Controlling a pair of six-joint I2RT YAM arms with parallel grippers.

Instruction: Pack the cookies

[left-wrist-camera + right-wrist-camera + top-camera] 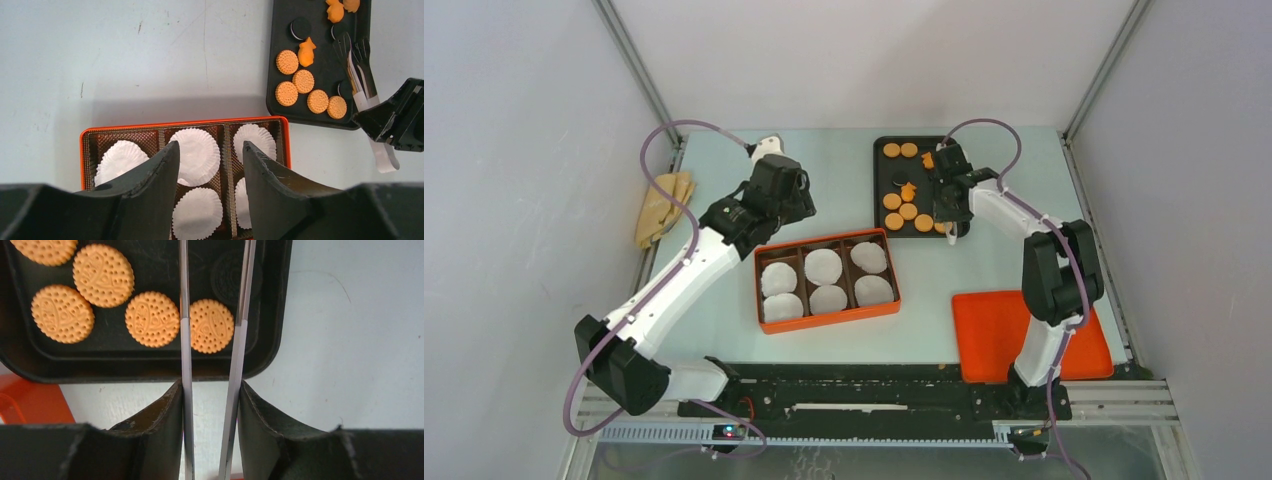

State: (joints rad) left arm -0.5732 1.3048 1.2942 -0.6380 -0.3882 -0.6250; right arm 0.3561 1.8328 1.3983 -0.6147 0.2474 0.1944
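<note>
Hovering left claw (210,150): released, fingers spread, empty, hanging above the orange box (829,320).
Box contents: three long compartments, two white paper liners (823,266) in each; I see no cookie in any of them.
Black tray (881,195): beyond and to the right of the box, holding all the cookies (908,211). Most are round orange ones, with a few odd orange shapes and some black.
Right claw (210,390): clenched on thin tongs (185,350), whose blades straddle one round orange cookie (211,326) in the tray's near-right corner.
Orange lid (994,330): flat on the table, near right, beside the right arm's base.
Risk, slipping: the blades are narrow, so if I squeeze off-centre the cookie may pivot and drop as I lift.
Risk, nudging: a neighbouring cookie lies just beside the left blade and could be dragged along.
Risk, liners: they look light, so a sideways release could tip one.
Right wrist view only: the blades sit at the cookie's edges, which the arm hides from above.
Left wrist view only: empty liners close up.
Top view only: the lid and both arms together.
</note>
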